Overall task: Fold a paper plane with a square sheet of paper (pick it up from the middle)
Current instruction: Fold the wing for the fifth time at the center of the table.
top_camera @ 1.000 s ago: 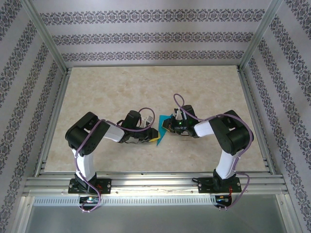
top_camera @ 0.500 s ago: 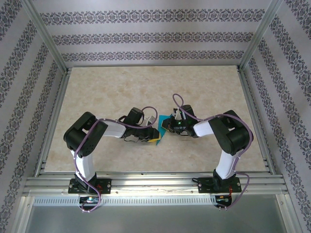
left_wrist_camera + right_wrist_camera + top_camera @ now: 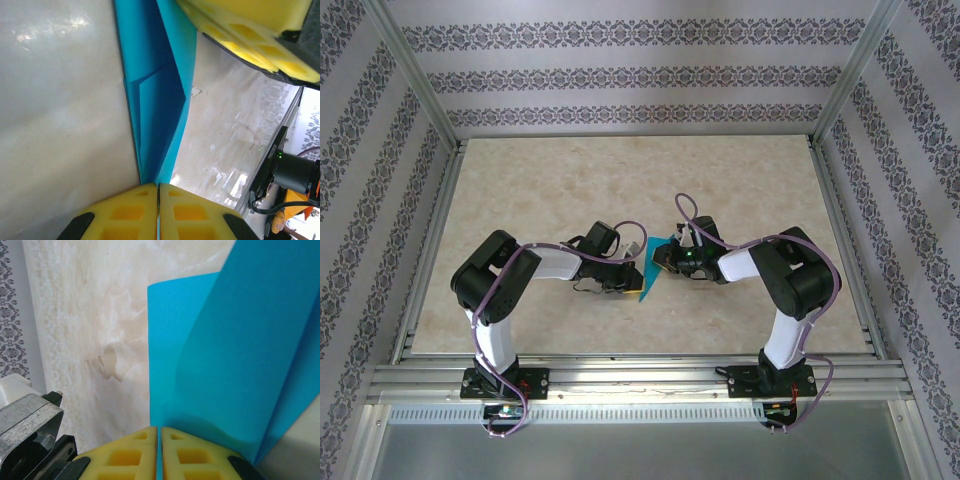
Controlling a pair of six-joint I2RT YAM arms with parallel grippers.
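The square sheet of paper [image 3: 651,268] is teal-blue and folded into a slim pointed shape, like a paper plane, held up between the two grippers at the table's middle. My left gripper [image 3: 633,280] is shut on its lower folded edge. In the left wrist view the yellow pads [image 3: 130,210] press together at the gripper [image 3: 158,189], and the creased paper [image 3: 155,90] runs up from them. My right gripper [image 3: 666,262] is shut on the other side. In the right wrist view the paper [image 3: 225,340] rises as a curved flap from the gripper [image 3: 159,431].
The beige marbled table [image 3: 620,180] is bounded by aluminium rails, with the front rail [image 3: 640,375] near the arm bases. Patterned walls stand on three sides. The right gripper's yellow fingers [image 3: 250,45] show at the top right of the left wrist view.
My left gripper has shifted slightly and closed on the paper's edge. The right arm and its grip have not moved.
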